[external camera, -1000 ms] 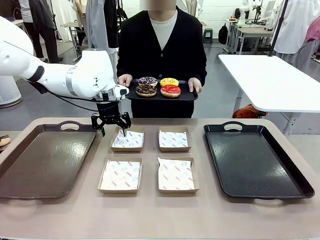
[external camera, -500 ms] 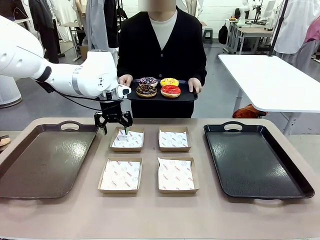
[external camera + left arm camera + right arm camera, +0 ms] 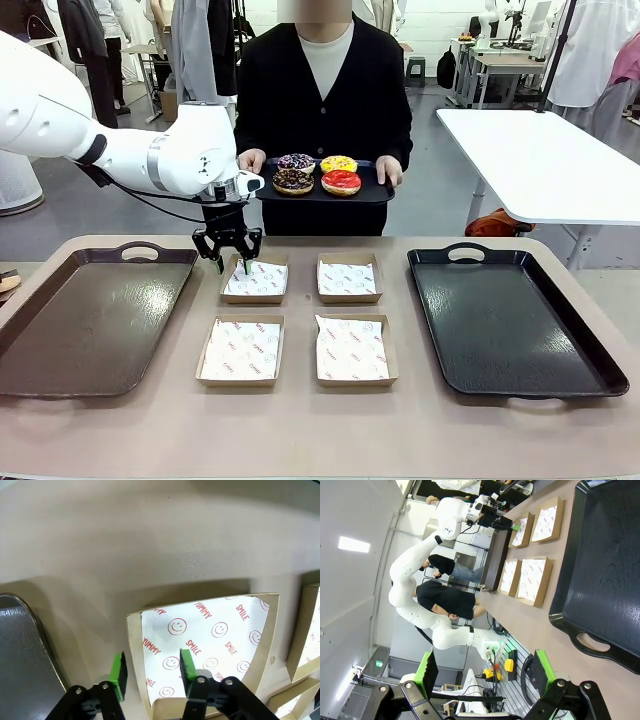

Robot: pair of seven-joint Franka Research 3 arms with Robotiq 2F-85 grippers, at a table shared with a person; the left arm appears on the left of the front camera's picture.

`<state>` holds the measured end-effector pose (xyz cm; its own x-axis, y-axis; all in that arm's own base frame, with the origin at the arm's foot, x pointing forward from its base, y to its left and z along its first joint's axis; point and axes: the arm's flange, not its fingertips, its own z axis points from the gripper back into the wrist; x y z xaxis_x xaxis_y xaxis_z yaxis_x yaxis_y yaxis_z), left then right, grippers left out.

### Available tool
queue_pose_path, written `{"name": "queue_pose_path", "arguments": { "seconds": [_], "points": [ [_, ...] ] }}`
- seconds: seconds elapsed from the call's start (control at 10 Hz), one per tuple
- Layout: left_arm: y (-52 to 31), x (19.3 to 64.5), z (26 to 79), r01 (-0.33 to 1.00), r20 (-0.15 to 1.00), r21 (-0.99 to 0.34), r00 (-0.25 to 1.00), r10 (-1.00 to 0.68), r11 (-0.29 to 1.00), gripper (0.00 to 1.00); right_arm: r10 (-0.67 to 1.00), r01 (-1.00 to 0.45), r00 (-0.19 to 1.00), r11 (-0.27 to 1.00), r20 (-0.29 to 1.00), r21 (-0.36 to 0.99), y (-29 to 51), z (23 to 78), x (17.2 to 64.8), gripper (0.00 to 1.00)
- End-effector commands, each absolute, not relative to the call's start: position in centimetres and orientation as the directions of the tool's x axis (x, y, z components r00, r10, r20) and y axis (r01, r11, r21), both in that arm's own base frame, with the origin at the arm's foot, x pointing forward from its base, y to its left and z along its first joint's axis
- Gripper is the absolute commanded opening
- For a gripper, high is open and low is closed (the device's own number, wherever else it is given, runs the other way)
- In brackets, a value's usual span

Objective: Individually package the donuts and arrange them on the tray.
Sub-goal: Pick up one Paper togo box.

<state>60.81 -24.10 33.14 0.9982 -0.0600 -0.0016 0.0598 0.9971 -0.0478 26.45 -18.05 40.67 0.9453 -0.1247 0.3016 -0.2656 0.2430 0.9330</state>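
Note:
A person at the far side holds a small black tray (image 3: 322, 196) with the donuts on it: sprinkled chocolate (image 3: 295, 161), yellow (image 3: 339, 163), dark chocolate (image 3: 292, 180) and red (image 3: 341, 181). My left gripper (image 3: 234, 264) hangs over the left edge of the back-left paper-lined box (image 3: 256, 279). In the left wrist view that gripper (image 3: 152, 667) is partly open, its green pads (image 3: 118, 676) on either side of the left wall of that box (image 3: 210, 635) without pinching it. My right gripper (image 3: 482, 667) is open and holds nothing.
Three more paper-lined boxes lie on the table: back right (image 3: 348, 278), front left (image 3: 241, 350) and front right (image 3: 352, 350). A brown tray (image 3: 90, 320) lies at the left and a black tray (image 3: 510, 320) at the right. A white table (image 3: 540, 160) stands behind at the right.
My left gripper has shifted slightly right, onto the back-left box's left edge, and its jaws have narrowed from wide open. The person's tray and the boxes have stayed put.

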Motion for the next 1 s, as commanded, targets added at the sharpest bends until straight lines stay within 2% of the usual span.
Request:
{"name": "queue_pose_path", "arguments": {
  "seconds": [0.0,0.8,0.9],
  "points": [
    [-24.4,61.2,33.3,0.05,0.003,0.001,0.999,-0.05,0.999,0.0,-0.133,-0.27,0.943,0.234,0.305,0.934,-18.1,40.7,26.5,1.0],
    [-24.0,61.0,33.8,0.017,-0.01,-0.007,1.0,-0.017,1.0,0.0,-0.133,-0.27,0.943,0.234,0.305,0.934,-18.1,40.7,26.5,1.0],
    [-24.0,60.7,34.7,0.016,-0.051,0.003,0.999,-0.016,1.0,0.0,-0.133,-0.27,0.943,0.234,0.305,0.934,-18.1,40.7,26.5,1.0]
  ]
}}
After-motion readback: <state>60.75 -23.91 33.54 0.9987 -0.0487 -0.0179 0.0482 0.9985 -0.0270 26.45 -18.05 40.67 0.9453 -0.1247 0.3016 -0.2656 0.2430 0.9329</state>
